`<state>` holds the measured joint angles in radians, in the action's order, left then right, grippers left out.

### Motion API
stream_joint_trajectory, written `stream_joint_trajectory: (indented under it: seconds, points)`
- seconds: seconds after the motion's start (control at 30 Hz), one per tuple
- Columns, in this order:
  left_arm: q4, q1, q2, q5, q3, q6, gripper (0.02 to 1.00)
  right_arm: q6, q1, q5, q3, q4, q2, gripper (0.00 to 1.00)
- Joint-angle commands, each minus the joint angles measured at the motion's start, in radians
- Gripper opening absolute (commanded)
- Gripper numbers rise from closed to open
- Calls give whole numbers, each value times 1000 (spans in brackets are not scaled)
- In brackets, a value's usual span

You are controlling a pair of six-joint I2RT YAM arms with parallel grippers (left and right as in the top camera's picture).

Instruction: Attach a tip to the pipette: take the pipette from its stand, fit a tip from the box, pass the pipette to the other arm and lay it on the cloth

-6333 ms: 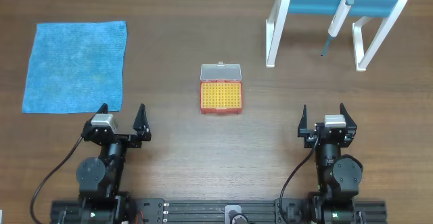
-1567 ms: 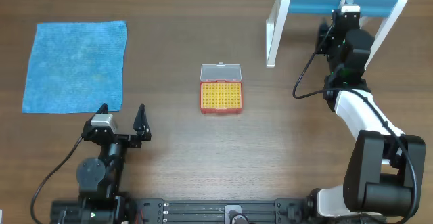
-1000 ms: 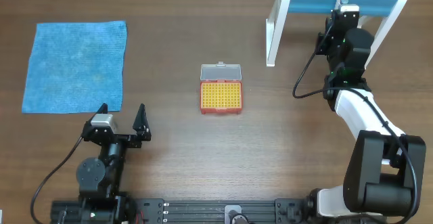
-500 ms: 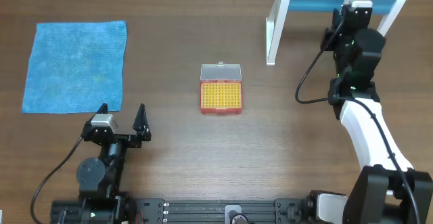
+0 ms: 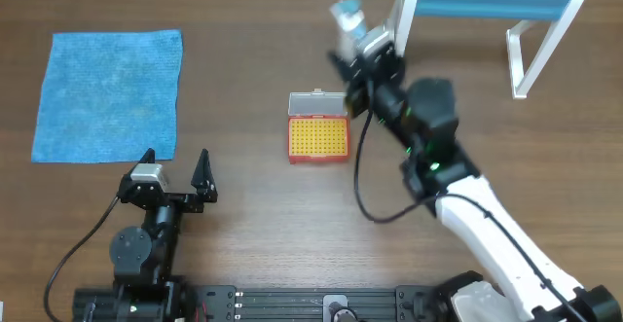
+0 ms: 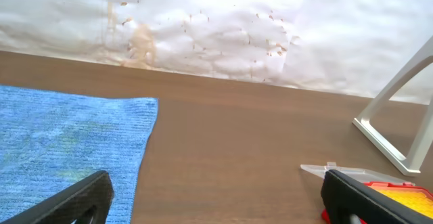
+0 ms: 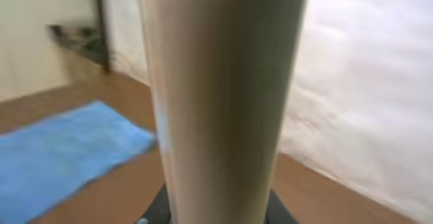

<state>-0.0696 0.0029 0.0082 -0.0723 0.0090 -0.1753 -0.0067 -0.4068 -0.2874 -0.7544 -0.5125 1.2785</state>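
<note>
Pipette (image 5: pixel 348 18), upper centre, clamped in right gripper (image 5: pixel 365 57), up-frame of tip box (image 5: pixel 317 137); left gripper (image 5: pixel 175 157), lower left, spread wide.

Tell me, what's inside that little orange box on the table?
Rows of yellow tips fill the box, its clear lid flipped open. Whatever lies below them is covered.
</note>
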Motion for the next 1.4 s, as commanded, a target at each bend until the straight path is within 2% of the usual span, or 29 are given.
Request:
stream_joint_trajectory:
  seconds: [0.03,0.13,0.37,0.5,0.73,1.13,1.27,1.4]
  points:
    - [-2,-4,-5,-11,-3,20,996,28,-56,-47,249,-417,-5,73]
    - [-2,-4,-5,-11,-3,20,996,88,-77,-69,278,-314,-3,73]
    - [-2,-4,-5,-11,-3,20,996,89,-102,-92,286,-370,2,71]
    - [-2,-4,-5,-11,-3,19,993,88,-100,-91,319,-516,41,71]
    - [-2,-4,-5,-11,-3,20,993,112,-115,-92,312,-654,225,73]
    - [-2,-4,-5,-11,-3,20,996,110,-114,-86,298,-654,332,71]
    - [-2,-4,-5,-11,-3,20,996,106,-113,-41,282,-657,344,73]
    - [-2,-4,-5,-11,-3,20,996,107,-111,-39,261,-657,361,71]
